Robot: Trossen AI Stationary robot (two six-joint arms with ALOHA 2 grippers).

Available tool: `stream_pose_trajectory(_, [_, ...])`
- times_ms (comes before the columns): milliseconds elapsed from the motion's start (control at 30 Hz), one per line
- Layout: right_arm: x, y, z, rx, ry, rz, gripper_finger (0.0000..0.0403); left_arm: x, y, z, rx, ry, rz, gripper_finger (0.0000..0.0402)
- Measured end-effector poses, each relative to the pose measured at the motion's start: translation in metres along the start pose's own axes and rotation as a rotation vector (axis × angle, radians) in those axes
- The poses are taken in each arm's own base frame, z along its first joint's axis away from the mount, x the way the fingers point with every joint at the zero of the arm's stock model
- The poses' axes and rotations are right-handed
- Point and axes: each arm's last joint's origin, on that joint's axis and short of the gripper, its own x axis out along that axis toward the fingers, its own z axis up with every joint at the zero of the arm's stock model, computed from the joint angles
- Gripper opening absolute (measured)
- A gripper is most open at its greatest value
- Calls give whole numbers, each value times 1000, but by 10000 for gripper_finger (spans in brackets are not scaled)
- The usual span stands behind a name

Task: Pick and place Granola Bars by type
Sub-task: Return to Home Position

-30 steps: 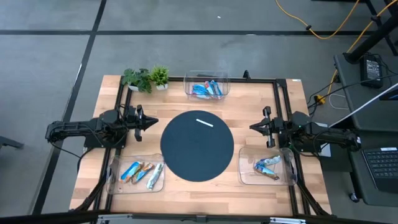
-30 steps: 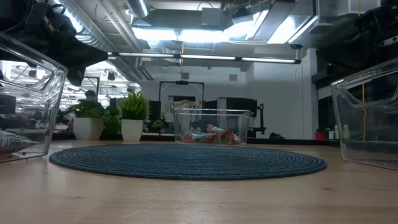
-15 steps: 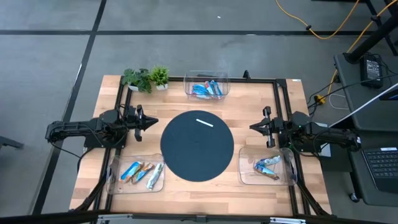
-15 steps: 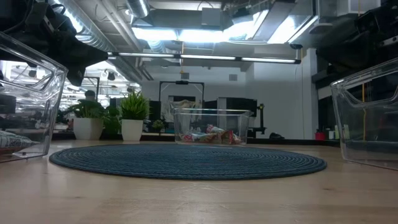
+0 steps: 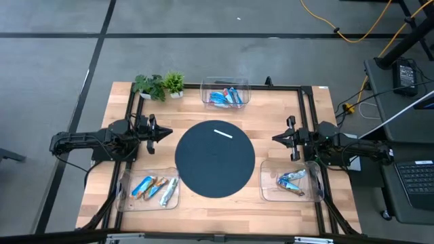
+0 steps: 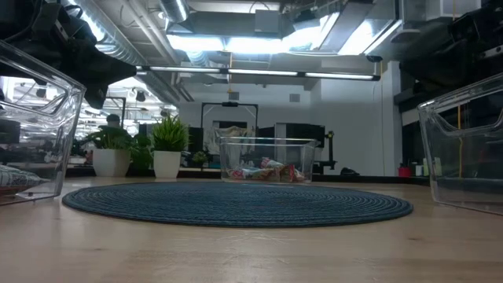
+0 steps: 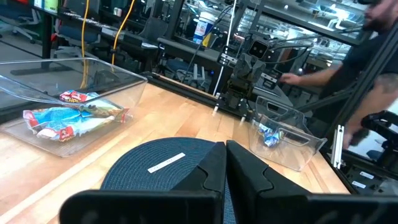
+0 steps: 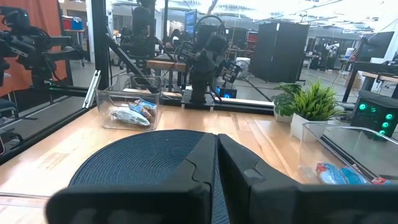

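Observation:
Granola bars lie sorted in three clear bins: blue ones in the far bin [image 5: 225,95], mixed blue, brown and silver ones in the near-left bin [image 5: 150,188], and a few in the near-right bin [image 5: 291,180]. A thin white strip [image 5: 223,133] lies on the round dark mat [image 5: 215,158]. My left gripper [image 5: 167,133] hovers shut at the mat's left side, holding nothing; its fingers [image 7: 225,163] meet in the left wrist view. My right gripper [image 5: 275,137] hovers shut at the mat's right side, also holding nothing [image 8: 217,155].
Two potted plants [image 5: 160,85] stand at the far-left corner. A black frame [image 5: 302,108] runs along the table's edges. In the left wrist view a person [image 7: 373,74] stands beyond the table's right side.

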Motion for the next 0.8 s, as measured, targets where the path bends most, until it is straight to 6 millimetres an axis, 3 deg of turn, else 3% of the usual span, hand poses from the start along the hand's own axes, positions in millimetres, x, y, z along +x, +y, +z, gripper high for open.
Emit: stream_pose_trajectory(800, [0,0,0,0,0,0,24,0,0,0,0,0,0,6])
